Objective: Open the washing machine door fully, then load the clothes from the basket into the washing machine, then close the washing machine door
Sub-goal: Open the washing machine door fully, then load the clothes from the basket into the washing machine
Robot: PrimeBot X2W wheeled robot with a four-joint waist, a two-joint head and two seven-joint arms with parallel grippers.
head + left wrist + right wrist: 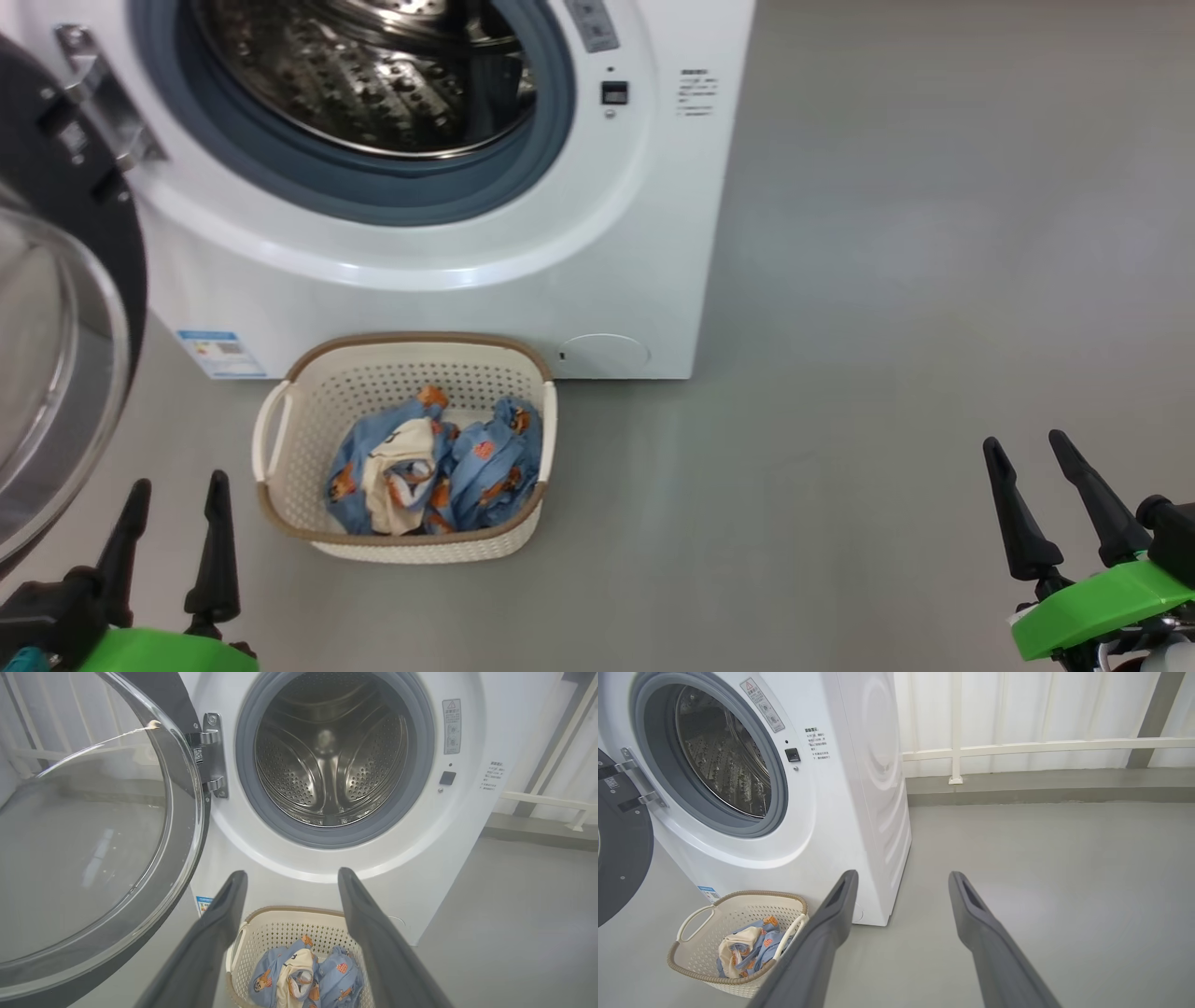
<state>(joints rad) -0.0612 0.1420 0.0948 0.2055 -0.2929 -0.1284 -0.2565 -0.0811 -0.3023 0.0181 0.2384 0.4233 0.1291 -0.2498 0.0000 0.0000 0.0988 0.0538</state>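
The washing machine door [93, 849] stood swung wide on its metal hinge [212, 756], just to the left of the left gripper [179, 483] and rising beside it, its clear bowl window facing the room. The left gripper hung well above the grey floor [887, 327] with its two dark fingers apart and nothing between them. The right gripper [1023, 441], well off to the other side, had its fingers spread and empty too. Just ahead of the left gripper and slightly to its right sat the basket [411, 341], between the two grippers but much nearer the left one. The clothes [429, 467] lay crumpled inside it, blue fabric wrapped around a cream-white part. Beyond the basket, right behind it, the washing machine [467, 308] faced both grippers, its grey gasket [336, 835] ringing a bare steel drum [327, 765]. A blue label [219, 353] showed at the machine's lower corner, just past the basket's left handle. Farther out, past the right gripper, a white railing [1017, 746] ran along the wall.
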